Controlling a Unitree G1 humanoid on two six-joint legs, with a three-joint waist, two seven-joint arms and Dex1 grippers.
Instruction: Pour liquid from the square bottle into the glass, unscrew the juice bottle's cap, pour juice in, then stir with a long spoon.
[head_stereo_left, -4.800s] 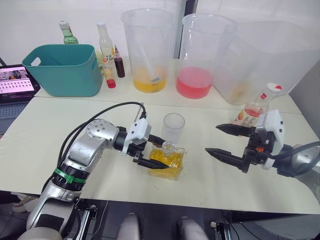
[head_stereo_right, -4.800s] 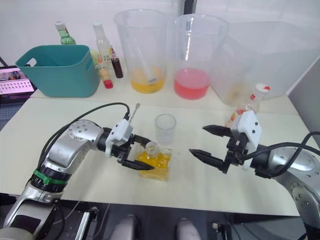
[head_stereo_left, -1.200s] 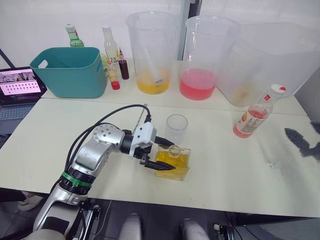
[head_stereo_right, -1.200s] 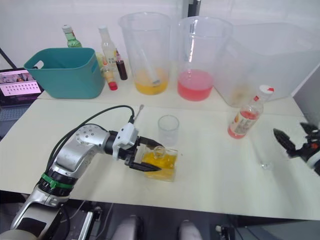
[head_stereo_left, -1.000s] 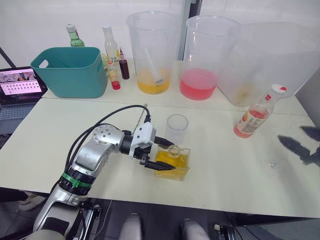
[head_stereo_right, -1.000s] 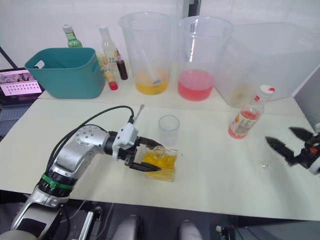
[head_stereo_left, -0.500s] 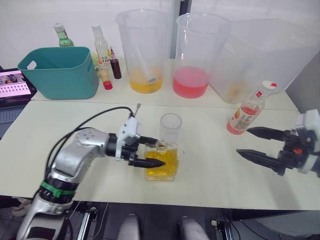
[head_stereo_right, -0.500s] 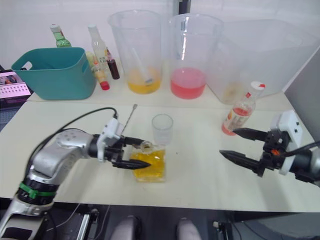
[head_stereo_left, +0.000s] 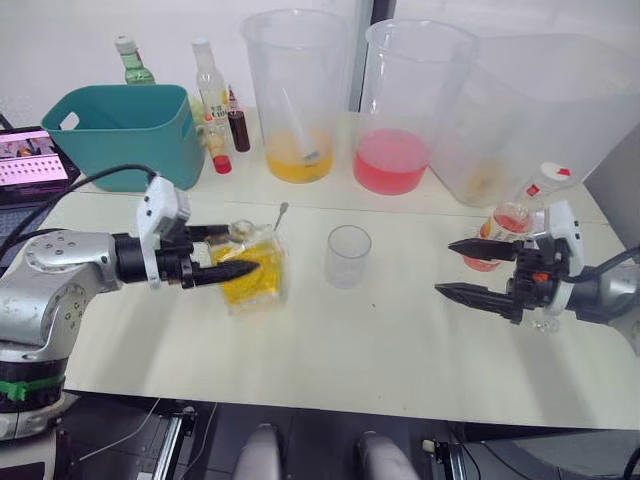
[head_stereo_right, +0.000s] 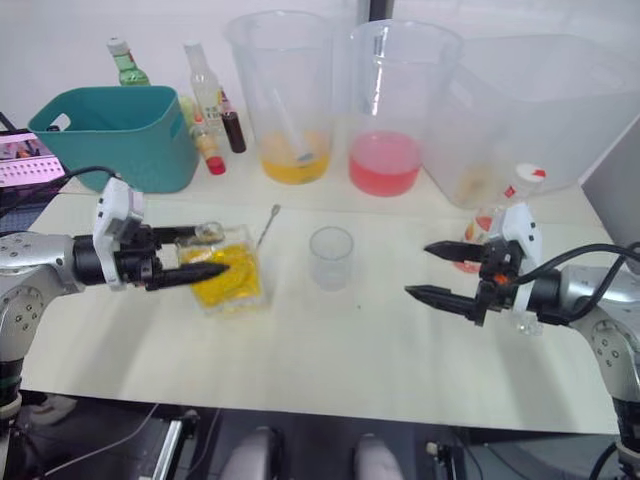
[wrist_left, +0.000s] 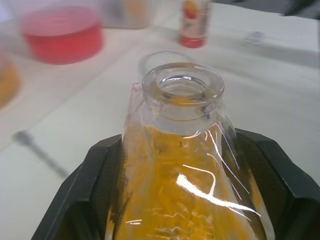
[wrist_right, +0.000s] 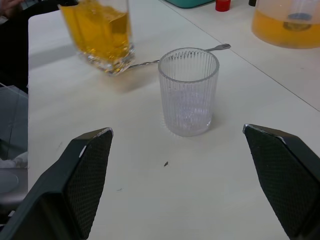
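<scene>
1. Far to the left of the glass (head_stereo_left: 348, 256), a laptop (head_stereo_left: 35, 163) at the counter (head_stereo_left: 380, 340) edge, and just right of it a teal tub (head_stereo_left: 125, 135).
2. Behind the tub's right corner, well left of the glass, a green-tinted bottle (head_stereo_left: 131, 62), a tall slim clear bottle (head_stereo_left: 209, 85) and a small dark-red bottle (head_stereo_left: 239, 128).
3. Left of the glass, left gripper (head_stereo_left: 231, 252) with fingers (head_stereo_left: 232, 271) closed on the square bottle (head_stereo_left: 251, 271), one black finger on each side of its body as seen from the left wrist.
4. Square bottle tilted, yellow liquid sloshed inside, open neck (wrist_left: 182, 89) uncapped and leaning away from the glass; lifted or resting on the counter, cannot tell.
5. Long spoon (head_stereo_left: 279, 214) lying on the counter between the square bottle and the glass, its fork-like end toward the back.
6. Glass upright near the middle of the counter, seemingly empty, touching nothing.
7. Behind the glass, a row of large clear jugs: one with yellow liquid and a white stirrer (head_stereo_left: 299, 100), one with pink liquid (head_stereo_left: 410, 105), a third (head_stereo_left: 540, 120) farther right.
8. Right of the glass, well apart from it, right gripper (head_stereo_left: 468, 268) with fingers (head_stereo_left: 478, 296) spread wide, holding nothing, tips aimed toward the glass.
9. Just behind the right gripper, the juice bottle (head_stereo_left: 515, 215) upright with the juice bottle's cap (head_stereo_left: 555, 174) on.
</scene>
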